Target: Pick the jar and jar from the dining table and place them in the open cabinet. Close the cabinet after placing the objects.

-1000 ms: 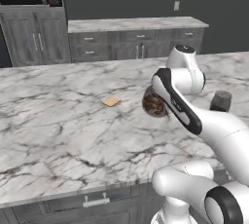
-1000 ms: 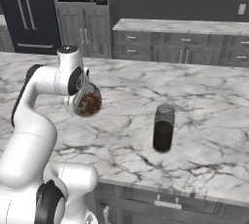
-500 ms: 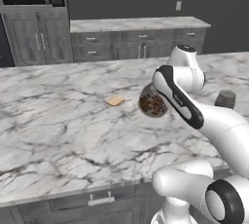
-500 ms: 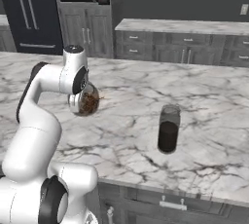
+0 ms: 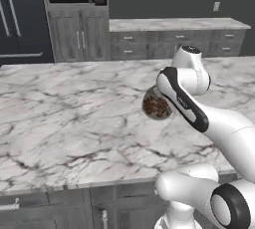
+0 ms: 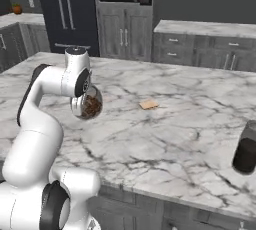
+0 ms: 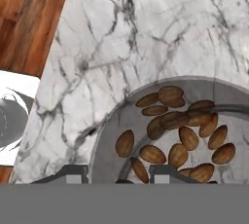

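Right base view: squat round clear glass jar of brown nuts (image 6: 90, 105) is gripped in the two-finger gripper (image 6: 86, 105), carried clear above the white-grey veined marble dining table (image 6: 165, 139). Tall cylindrical glass jar (image 6: 246, 150) is left standing at 3 o'clock, well apart. Versus earlier frames, the base has driven and the whole view has shifted.

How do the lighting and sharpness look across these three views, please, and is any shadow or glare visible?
Left base view: soft, even light, no glare on the dining table, edges slightly blurry. Right base view: similarly flat; the tall jar looks soft-edged with a faint shadow at its base. Hand view: the squat jar with its brown contents is close and fairly crisp, marble veins clear, no glare.
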Available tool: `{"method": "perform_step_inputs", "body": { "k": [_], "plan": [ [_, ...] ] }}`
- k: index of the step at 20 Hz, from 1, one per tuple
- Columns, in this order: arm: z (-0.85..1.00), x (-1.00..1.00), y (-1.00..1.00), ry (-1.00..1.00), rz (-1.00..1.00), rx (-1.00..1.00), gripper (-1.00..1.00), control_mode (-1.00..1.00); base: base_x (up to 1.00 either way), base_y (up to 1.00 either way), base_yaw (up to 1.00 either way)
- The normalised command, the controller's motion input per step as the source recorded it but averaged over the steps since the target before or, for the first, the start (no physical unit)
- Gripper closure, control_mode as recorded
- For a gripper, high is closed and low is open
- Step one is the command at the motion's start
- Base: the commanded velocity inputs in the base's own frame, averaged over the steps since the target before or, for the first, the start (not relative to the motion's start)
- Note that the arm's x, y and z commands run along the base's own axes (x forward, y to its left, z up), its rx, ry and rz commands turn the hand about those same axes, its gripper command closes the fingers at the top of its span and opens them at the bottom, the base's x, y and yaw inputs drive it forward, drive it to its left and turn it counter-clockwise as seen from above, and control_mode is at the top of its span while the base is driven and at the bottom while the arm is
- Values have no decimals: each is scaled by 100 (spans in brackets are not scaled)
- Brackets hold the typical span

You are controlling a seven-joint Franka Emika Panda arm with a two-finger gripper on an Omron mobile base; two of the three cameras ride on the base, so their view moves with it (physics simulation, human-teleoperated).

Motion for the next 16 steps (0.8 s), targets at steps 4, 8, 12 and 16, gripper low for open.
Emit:
{"method": "perform_step_inputs", "body": {
  "k": [4, 8, 12, 16],
  "plan": [
    [0, 0, 0, 0, 0, 0, 100, 100, -10, 100, 28],
    [0, 0, 0, 0, 0, 0, 100, 100, -12, 100, 28],
    [0, 0, 0, 0, 0, 0, 100, 100, -4, 100, 27],
    [0, 0, 0, 0, 0, 0, 100, 100, 0, 100, 25]
  ]
}}
